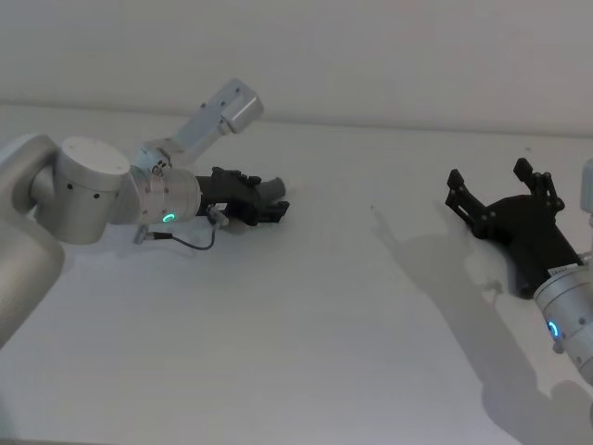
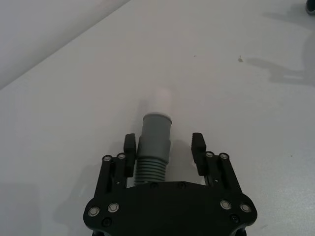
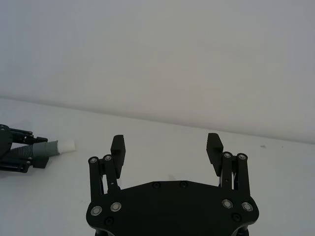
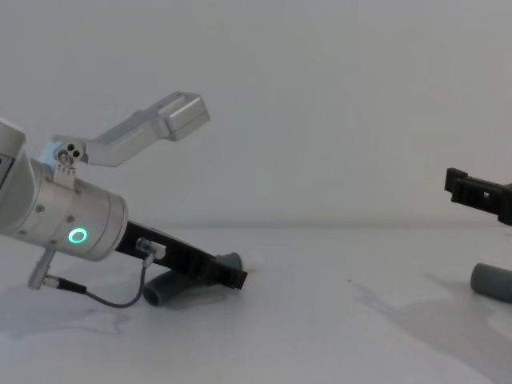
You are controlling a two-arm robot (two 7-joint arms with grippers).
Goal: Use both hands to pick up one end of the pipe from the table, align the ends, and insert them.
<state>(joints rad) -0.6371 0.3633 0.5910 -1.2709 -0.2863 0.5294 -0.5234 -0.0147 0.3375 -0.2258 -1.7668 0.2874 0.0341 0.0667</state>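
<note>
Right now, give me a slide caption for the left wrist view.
Open left hand straddles the white-tipped grey pipe piece on the white table.

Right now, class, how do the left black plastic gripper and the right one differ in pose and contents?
The left black plastic gripper tilts down to the white table; the right black plastic gripper hangs higher. The left gripper's jaws straddle a grey ribbed pipe piece with a white tip; the right gripper's jaws bracket nothing. Both stand open.
</note>
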